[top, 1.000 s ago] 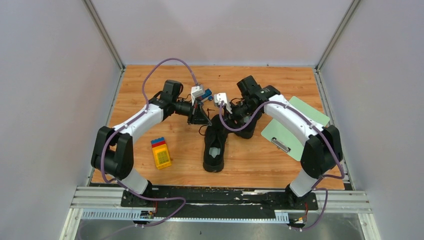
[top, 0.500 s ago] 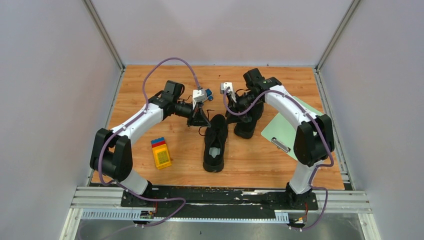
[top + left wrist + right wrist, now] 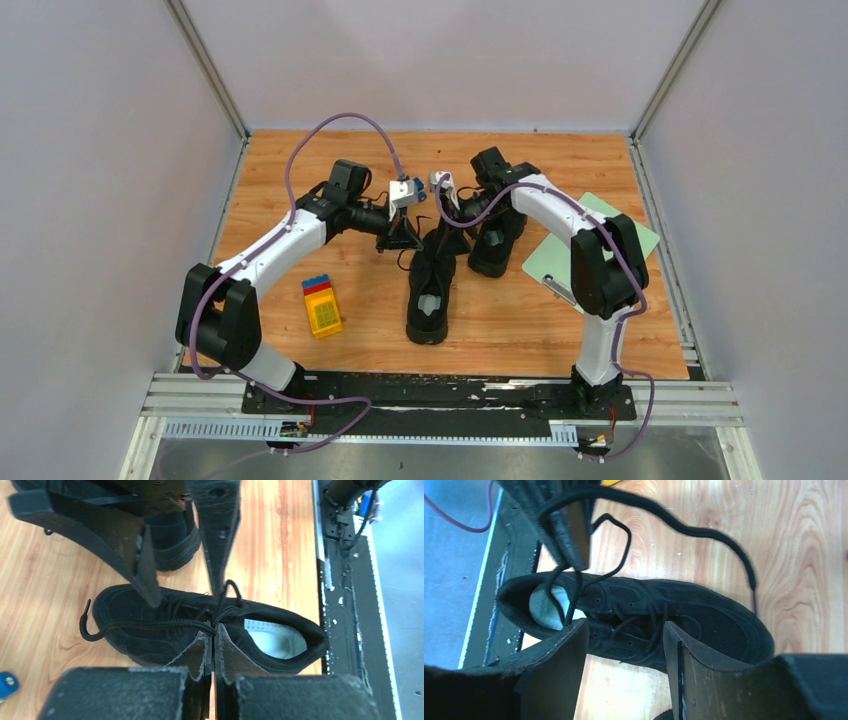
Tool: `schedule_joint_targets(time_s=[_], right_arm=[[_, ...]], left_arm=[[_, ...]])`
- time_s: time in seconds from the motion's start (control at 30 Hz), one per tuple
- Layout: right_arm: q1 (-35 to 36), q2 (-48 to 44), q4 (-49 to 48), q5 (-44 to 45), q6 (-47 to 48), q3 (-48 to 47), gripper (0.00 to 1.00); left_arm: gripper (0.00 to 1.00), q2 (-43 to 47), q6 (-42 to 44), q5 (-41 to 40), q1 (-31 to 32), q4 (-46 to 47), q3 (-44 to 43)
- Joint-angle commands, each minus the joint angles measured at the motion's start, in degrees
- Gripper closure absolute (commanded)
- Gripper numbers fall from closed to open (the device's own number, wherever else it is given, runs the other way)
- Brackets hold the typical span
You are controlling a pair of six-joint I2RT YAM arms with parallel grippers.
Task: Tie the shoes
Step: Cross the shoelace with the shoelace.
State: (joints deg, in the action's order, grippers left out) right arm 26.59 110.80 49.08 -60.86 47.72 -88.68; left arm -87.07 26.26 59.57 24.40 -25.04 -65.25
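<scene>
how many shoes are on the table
2. The first shoe lies mid-table, heel toward the near edge; the second shoe sits just to its right, partly under the right arm. No others show.

place: robot lab test cell | signs: plain grey panel walls [image 3: 95,160], aluminium rail [image 3: 200,396], wooden tabletop [image 3: 290,165]
</scene>
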Motion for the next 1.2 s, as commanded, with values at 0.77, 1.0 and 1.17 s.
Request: schedule_joint_targets(time_s=[0.77,1.0,1.17], right_arm=[[1.4,5.3,3.4,-12.9,-3.5,-0.4,0.46],[1.6,6.8,3.2,-17.9,-6.0,-1.3,0.46],[1.6,7.4,3.2,-19.6,-7.3,-1.1,0.52]], left_arm=[[0.99,1.2,-5.1,-3.5,1.0,12.0,3.9],[0.99,1.5,-7.3,-3.4,1.0,14.2,4.7],[0.99,1.5,-7.6,-3.8,1.0,14.6,5.0]])
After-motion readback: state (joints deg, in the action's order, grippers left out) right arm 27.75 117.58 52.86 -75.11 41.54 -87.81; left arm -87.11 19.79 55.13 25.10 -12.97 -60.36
